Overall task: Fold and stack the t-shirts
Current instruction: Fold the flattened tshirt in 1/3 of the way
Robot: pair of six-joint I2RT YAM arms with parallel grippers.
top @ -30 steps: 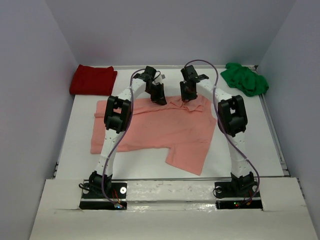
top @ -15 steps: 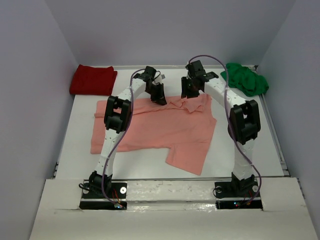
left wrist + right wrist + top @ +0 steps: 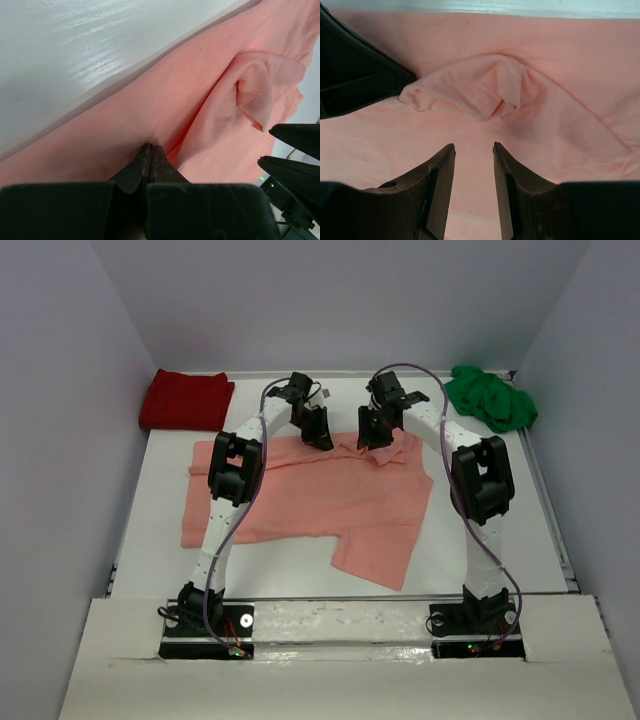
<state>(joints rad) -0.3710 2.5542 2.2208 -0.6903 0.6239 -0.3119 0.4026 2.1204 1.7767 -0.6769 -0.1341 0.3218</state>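
The salmon-pink shirt [image 3: 320, 495] was left spread unfolded on the tabletop [image 3: 500, 540], unmoved over the last second. On its far edge the fingers [image 3: 135, 172] of the left gripper [image 3: 151, 150] were kept pinched on the cloth, while the right gripper [image 3: 473, 146] was brought back down, fingers [image 3: 440, 185] spread just short of the raised fold [image 3: 485, 87] there; a second pinch seemed prepared.

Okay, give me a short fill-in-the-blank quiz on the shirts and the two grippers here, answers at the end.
The folded dark red shirt sits at the far ____ corner.
The left gripper is ____ on the salmon-pink shirt.
The right gripper is ____, with nothing between its fingers.
The crumpled shirt at the far right corner is ____.
Missing words: left; shut; open; green.
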